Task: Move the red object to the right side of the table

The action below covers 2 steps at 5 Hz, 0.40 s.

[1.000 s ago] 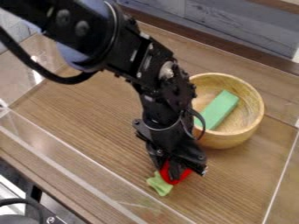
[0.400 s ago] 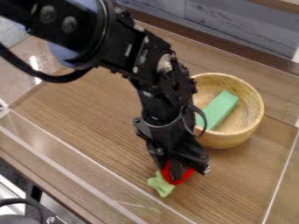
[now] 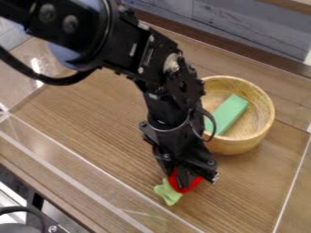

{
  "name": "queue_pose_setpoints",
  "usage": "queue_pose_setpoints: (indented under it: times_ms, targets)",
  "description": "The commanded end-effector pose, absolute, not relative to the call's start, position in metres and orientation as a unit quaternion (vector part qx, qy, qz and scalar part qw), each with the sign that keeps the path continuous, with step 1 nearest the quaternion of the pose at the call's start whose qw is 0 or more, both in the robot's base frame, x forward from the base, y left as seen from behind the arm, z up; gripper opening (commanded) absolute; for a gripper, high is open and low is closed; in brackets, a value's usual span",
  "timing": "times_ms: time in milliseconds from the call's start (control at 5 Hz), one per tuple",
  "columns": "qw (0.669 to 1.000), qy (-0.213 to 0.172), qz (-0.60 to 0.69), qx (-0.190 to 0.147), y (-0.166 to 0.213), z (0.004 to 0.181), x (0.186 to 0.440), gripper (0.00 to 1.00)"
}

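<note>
Presently the black arm (image 3: pixel 134 64) reaches steeply down, and its hand (image 3: pixel 186 178) is clamped shut on the red object (image 3: pixel 185 181), whose green leaf (image 3: pixel 166 192) pokes out beneath, at or just above the desk (image 3: pixel 85 127). The object sits near the clear front wall (image 3: pixel 73 177), just in front of the wooden bowl (image 3: pixel 249 123). A green block (image 3: pixel 227 113) lies inside that bowl.

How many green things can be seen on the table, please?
2. A light green rectangular block lies inside the round wooden bowl at the right. A light green leafy stem of the small red toy fruit sticks out under the black gripper.
</note>
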<state>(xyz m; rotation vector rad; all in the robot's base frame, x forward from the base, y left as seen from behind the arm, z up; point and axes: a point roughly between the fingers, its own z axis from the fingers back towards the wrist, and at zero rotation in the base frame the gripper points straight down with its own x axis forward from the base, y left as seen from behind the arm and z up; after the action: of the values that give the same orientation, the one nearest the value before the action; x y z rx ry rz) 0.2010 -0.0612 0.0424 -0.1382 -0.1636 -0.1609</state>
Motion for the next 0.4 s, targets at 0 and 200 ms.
queue_pose_setpoints:
  times_ms: [0, 200]
  targets:
    - [0.987, -0.113, -0.083, -0.075, -0.0617, 0.0571, 0.2141, 0.00]
    - [0.987, -0.117, -0.078, -0.079, -0.0658, 0.0669, 0.2148, 0.00]
